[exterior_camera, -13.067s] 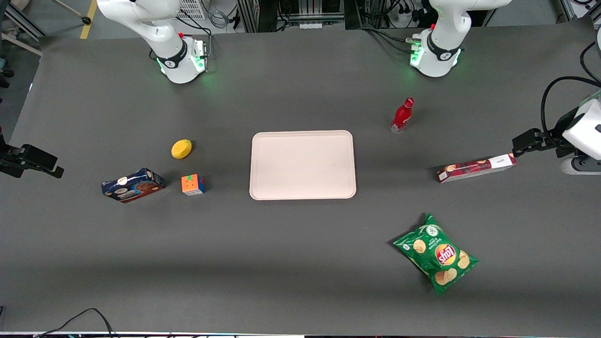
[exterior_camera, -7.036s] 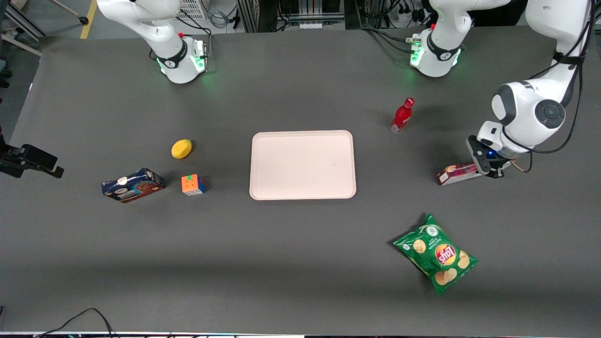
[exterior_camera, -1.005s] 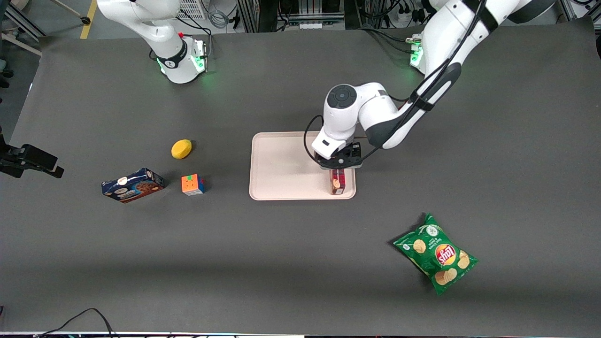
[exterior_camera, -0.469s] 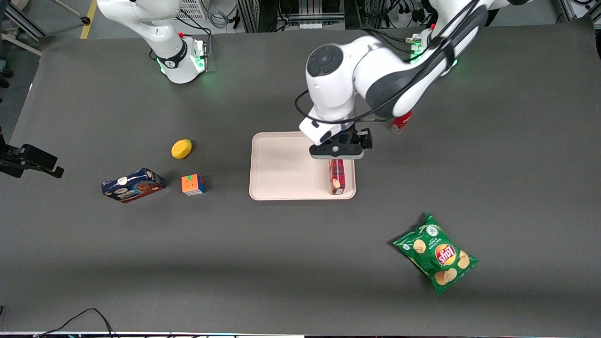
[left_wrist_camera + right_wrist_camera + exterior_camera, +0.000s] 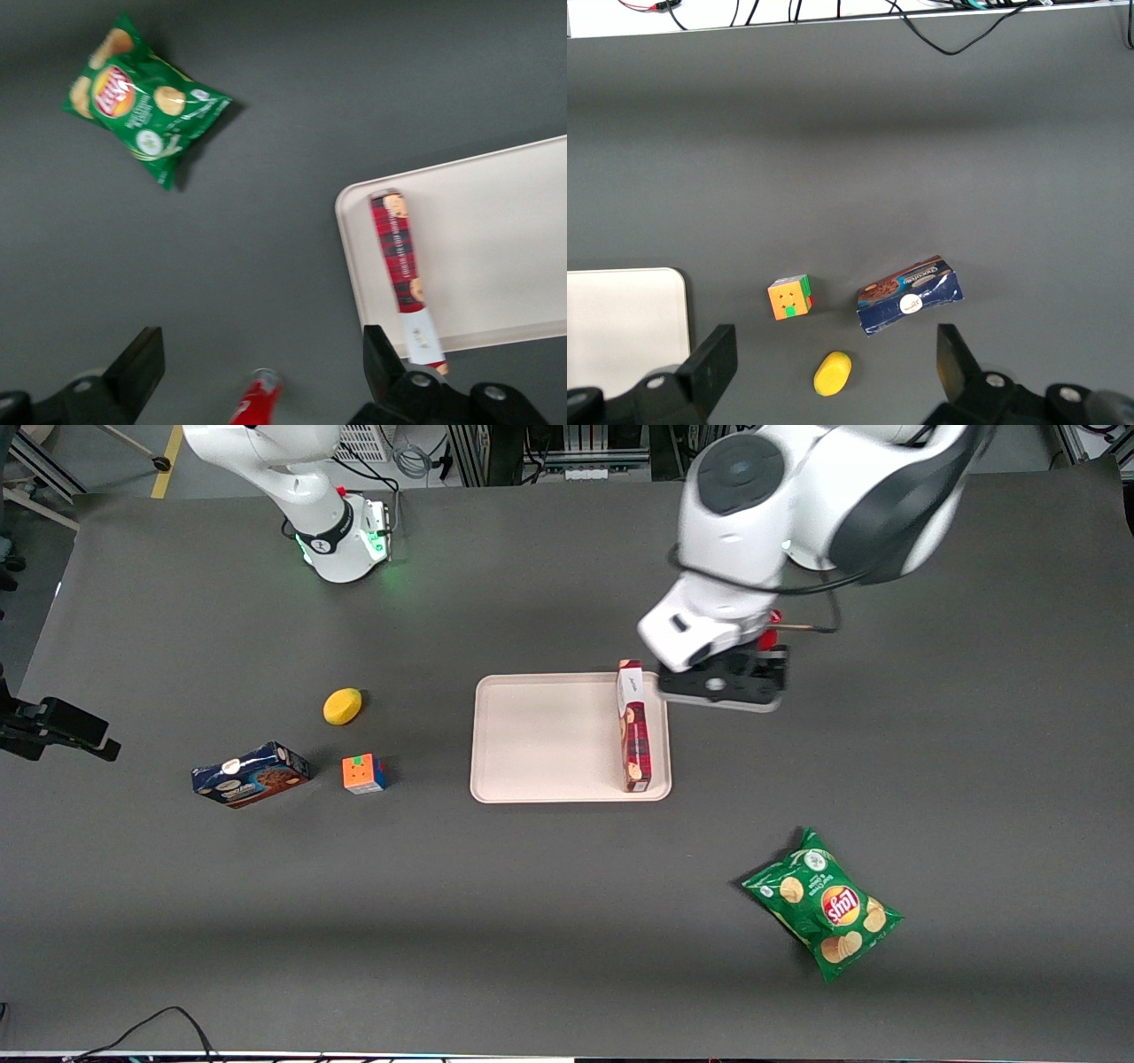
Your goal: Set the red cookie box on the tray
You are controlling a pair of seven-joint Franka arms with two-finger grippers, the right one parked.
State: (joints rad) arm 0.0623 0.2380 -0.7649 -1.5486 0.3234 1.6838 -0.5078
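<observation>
The red cookie box [image 5: 634, 731] lies flat on the tray [image 5: 549, 735], along the tray's edge toward the working arm's end, with its white end farther from the front camera. In the left wrist view the red cookie box [image 5: 403, 270] reaches over the rim of the tray [image 5: 505, 230] with its white end. The left arm's gripper [image 5: 722, 691] hangs high above the table, beside the tray and clear of the box. Its fingers [image 5: 137, 367] stand wide apart, and the gripper [image 5: 261, 372] is open and holds nothing.
A red bottle [image 5: 772, 627] stands under the raised gripper, mostly hidden; the wrist view shows the bottle [image 5: 257, 403] far below. A green chips bag [image 5: 822, 903] lies nearer the front camera. A lemon [image 5: 342, 706], a colour cube [image 5: 364, 773] and a blue cookie box [image 5: 251, 774] lie toward the parked arm's end.
The gripper has let go of the red cookie box, risen, and swung off the tray toward the working arm's end. The box now lies uncovered on the tray.
</observation>
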